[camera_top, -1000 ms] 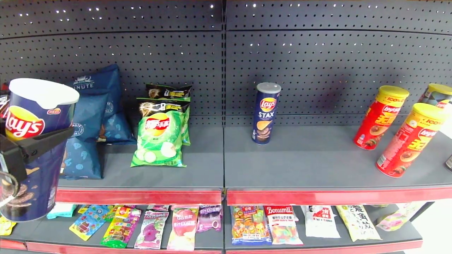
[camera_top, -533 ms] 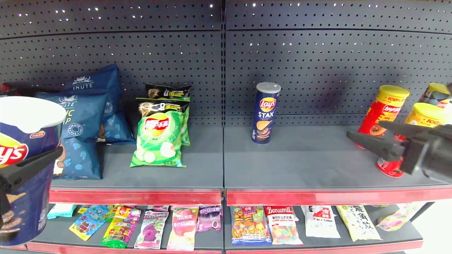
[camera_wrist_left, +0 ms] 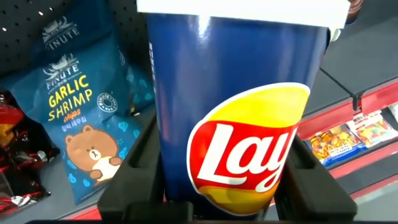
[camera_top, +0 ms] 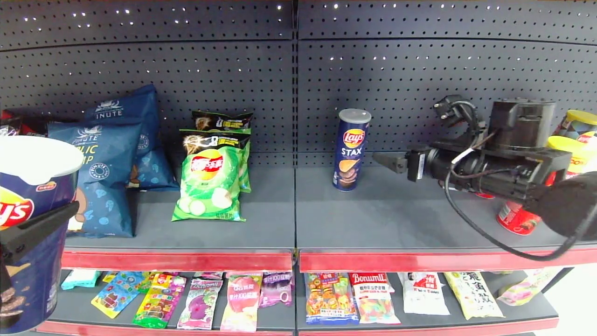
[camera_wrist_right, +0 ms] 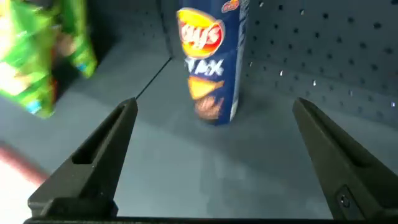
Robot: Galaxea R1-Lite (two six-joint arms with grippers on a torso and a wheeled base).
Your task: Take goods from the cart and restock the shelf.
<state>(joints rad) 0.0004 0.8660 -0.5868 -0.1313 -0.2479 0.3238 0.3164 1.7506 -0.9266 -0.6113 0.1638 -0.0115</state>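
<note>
— What is the left gripper (camera_wrist_left: 227,180) doing?
— It is clamping the wide blue canister (camera_top: 44,193) between its two fingers, around the middle of the body. It is holding it upright out in front of the shelf (camera_top: 410,210), with the blue snack bags (camera_top: 107,182) sitting just beyond it.
— And the right gripper (camera_top: 389,162)?
— It is hanging over the shelf board with its fingers spread wide and nothing between them. The slim blue tube (camera_top: 352,149) is standing straight ahead of its tips, near but apart.
— So how far is the restocking getting?
— I am judging it as midway. The canister is out of the cart but is not yet resting on the shelf. Bare board is lying around the tube, so setting the canister down is what is remaining. How much is waiting in the cart, I cannot tell.
</note>
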